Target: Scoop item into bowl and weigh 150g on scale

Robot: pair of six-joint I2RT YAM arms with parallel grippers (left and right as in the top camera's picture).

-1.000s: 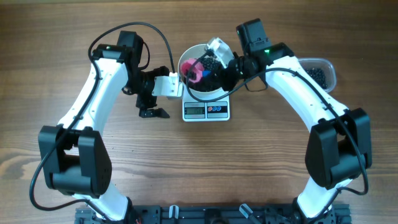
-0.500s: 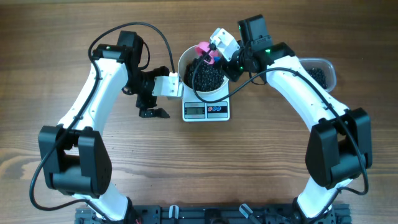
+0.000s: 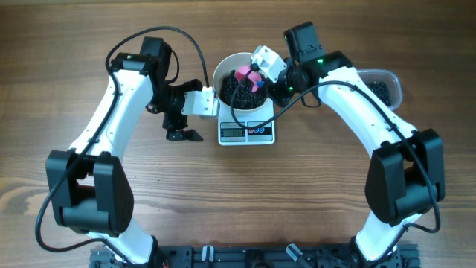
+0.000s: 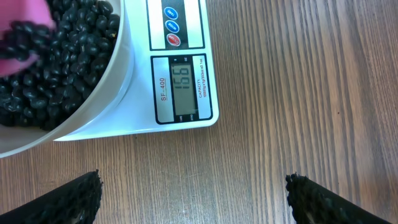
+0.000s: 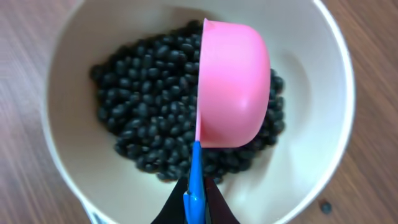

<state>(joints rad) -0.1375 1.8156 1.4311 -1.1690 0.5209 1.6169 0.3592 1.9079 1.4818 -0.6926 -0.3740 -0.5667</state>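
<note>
beans (image 5: 149, 93): i see them heaped in the bowl (image 5: 311, 155), under the pink scoop (image 5: 233, 87)
bowl: sits on the scale (image 4: 180, 37); its display (image 4: 185, 87) reads 166
right gripper (image 5: 196, 208): clamped on the scoop's blue handle (image 5: 194, 180), scoop tipped sideways
left gripper (image 4: 193, 193): spread wide, holding nothing, over the table (image 4: 298, 93) just beside the scale
</note>
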